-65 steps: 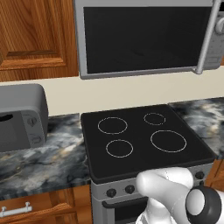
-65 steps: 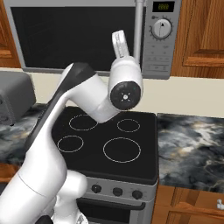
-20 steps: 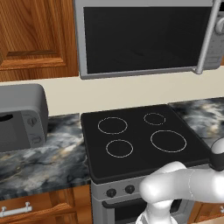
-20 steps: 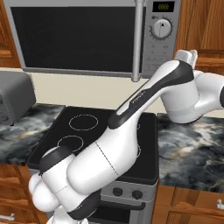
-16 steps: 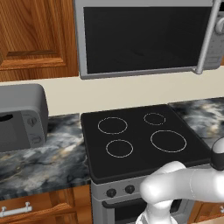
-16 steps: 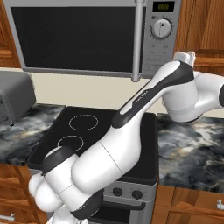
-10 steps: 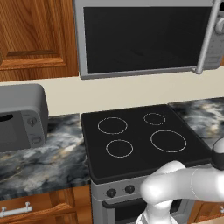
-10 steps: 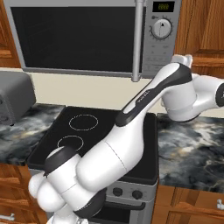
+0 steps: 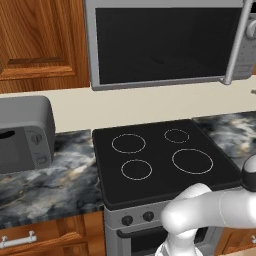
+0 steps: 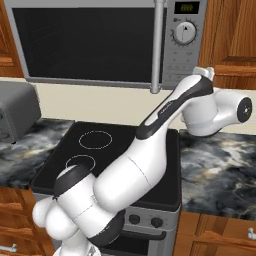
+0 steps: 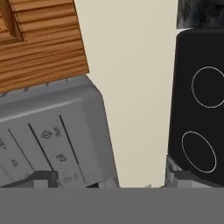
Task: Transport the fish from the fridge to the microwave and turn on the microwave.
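Above the stove [image 9: 165, 160], the microwave [image 10: 100, 42] has its door closed, top edge cut off. Beside it the gripper's jaws stand wide, holding nothing, fingertips barely visible.

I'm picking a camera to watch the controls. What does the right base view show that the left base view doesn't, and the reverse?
Right base view alone: the microwave's whole control panel with its knob and display, and the arm's wrist by the panel. Left base view alone: the front face of the small grey countertop appliance and all four stove rings. Shared: the microwave's black door with its bar handle, the stove, the marble counter.
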